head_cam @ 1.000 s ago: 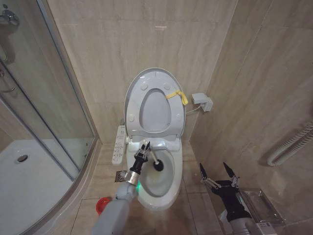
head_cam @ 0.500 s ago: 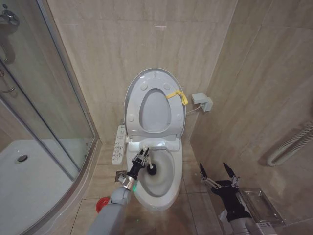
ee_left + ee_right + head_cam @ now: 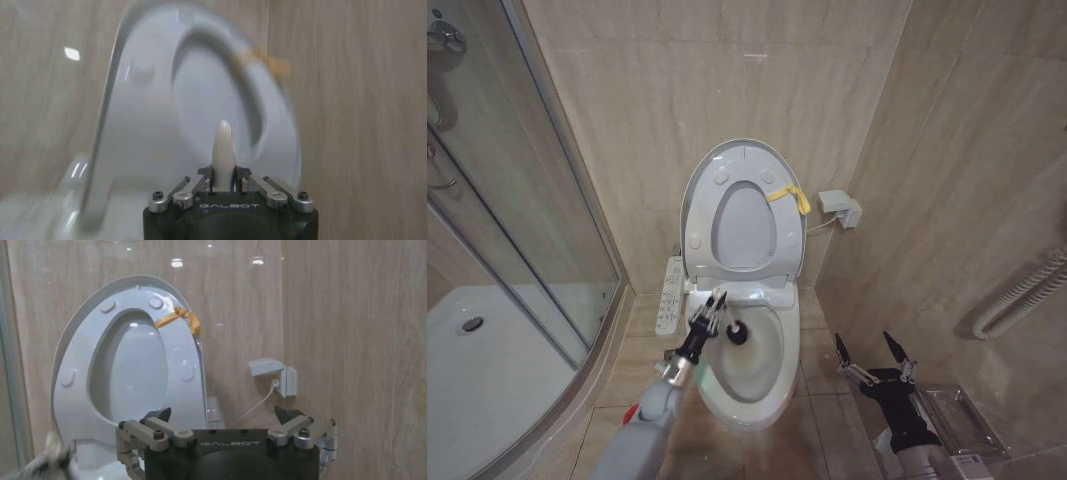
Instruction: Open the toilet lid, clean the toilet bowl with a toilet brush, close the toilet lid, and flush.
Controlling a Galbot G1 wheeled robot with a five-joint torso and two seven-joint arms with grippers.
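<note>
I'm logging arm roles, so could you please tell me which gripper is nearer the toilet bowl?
Left. The left gripper is over the toilet bowl rim, holding the toilet brush; the right gripper hangs open beside it, apart.

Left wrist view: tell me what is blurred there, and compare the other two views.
Left wrist view: the raised toilet lid and wall are smeared by motion, while the left gripper and brush handle stay crisp. Head view: sharp, evenly lit. Right wrist view: sharp, with small ceiling-light glints on the wall tiles.

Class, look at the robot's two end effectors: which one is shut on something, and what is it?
The left end effector, over the toilet bowl, grips the toilet brush. The right end effector hangs open beside the bowl.
</note>
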